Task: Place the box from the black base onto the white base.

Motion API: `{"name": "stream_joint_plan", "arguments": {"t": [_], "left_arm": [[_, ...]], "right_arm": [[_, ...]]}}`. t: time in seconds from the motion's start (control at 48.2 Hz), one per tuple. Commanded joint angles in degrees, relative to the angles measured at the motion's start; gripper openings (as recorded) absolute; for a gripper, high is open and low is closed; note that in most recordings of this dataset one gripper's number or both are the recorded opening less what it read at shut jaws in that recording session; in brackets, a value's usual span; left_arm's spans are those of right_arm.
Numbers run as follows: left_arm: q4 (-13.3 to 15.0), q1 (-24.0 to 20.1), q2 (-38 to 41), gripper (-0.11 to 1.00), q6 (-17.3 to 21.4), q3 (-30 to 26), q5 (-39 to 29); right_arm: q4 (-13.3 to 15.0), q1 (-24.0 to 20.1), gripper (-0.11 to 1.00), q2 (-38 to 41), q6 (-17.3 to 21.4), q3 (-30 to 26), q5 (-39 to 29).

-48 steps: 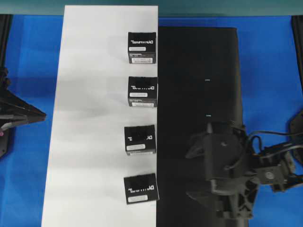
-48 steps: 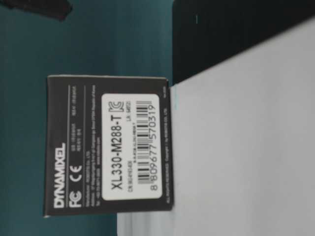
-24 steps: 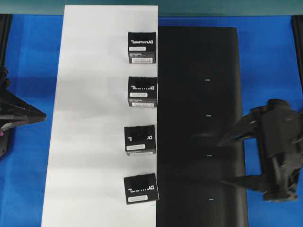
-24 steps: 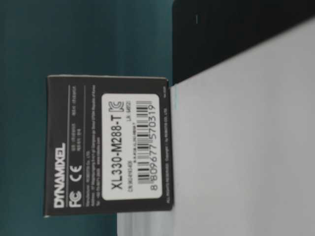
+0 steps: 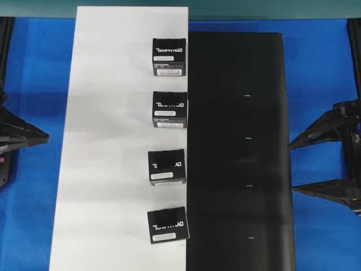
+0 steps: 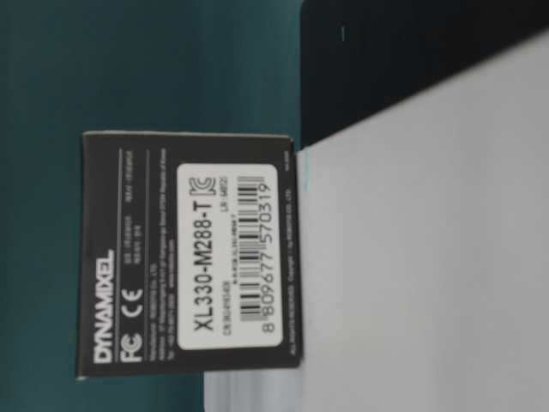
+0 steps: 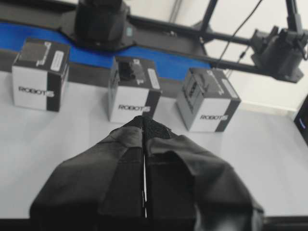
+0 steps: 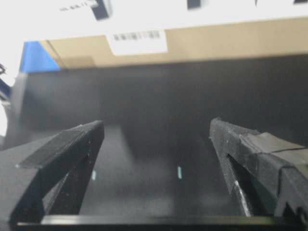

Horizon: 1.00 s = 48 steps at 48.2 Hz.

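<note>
**Wrapping up: four boxes on white, none on black**

Judging the transfer finished. Lowest box (image 5: 167, 224) standing on the white base (image 5: 107, 141), near its edge against the black base (image 5: 237, 73), below three look-alikes (image 5: 168, 107). Right gripper (image 5: 307, 166) off beside the black sheet's outer edge, jaws wide apart, holding nothing. Left gripper (image 7: 144, 126) pressed together, empty. Next, probably only parking both arms. Blue table (image 5: 321, 62) beneath; black framing (image 7: 192, 33) behind.
</note>
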<state>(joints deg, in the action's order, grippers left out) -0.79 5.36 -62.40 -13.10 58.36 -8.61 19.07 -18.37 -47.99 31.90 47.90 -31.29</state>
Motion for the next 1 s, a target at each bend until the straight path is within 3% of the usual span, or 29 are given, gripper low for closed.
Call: {"name": "stream_joint_plan", "arguments": {"t": [0.0,0.311,0.975], "left_arm": [[-0.18,0.09,0.26,-0.05,0.26,-0.62,-0.18],[-0.18,0.09,0.09,-0.05,-0.18,-0.62,-1.67],[-0.18,0.09,0.09,-0.05,0.00,-0.62,-1.67]], "right_arm": [[0.18,-0.18,0.98,-1.14,0.00,0.53,2.29],[0.18,-0.35,0.98,-2.64,0.00,3.16,7.12],[0.18,-0.26,0.98,-3.96,0.26,3.78,7.03]]}}
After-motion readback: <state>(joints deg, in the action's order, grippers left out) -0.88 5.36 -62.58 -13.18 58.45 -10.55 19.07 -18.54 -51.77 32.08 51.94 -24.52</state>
